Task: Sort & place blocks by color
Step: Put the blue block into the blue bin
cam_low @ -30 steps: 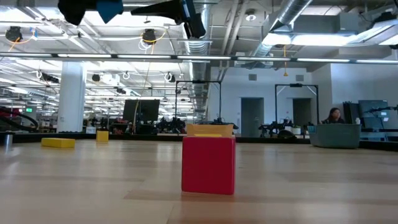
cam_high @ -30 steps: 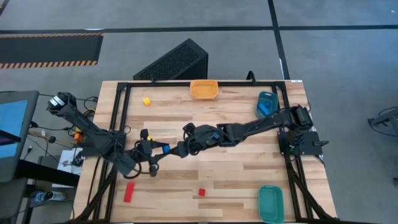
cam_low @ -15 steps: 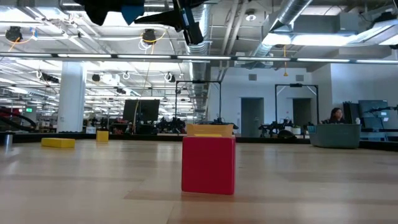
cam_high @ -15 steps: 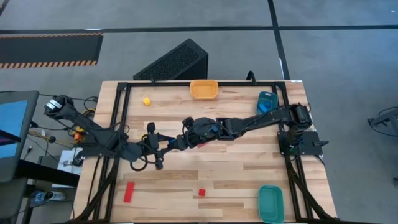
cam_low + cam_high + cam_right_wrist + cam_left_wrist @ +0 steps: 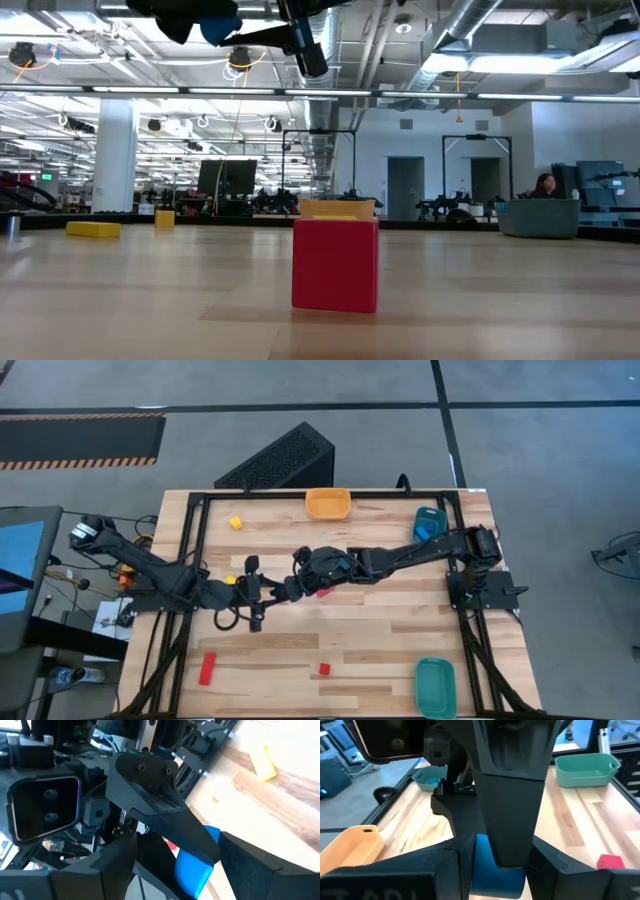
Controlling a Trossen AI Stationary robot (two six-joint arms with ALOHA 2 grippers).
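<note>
Meeting mid-table, left hand clamps blue block, right hand still open around it, axis unclear.

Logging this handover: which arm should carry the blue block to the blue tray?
Right. Left gripper and right gripper meet mid-table around the raised blue block; the blue tray sits by the right arm's base.

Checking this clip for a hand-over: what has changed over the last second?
The left gripper with the blue block has moved toward the table's right, meeting the right gripper over the middle; both grippers' fingers now flank the block. A yellow block beside the left arm is uncovered. The red bar, red cube, far yellow cube and three trays stayed put.
</note>
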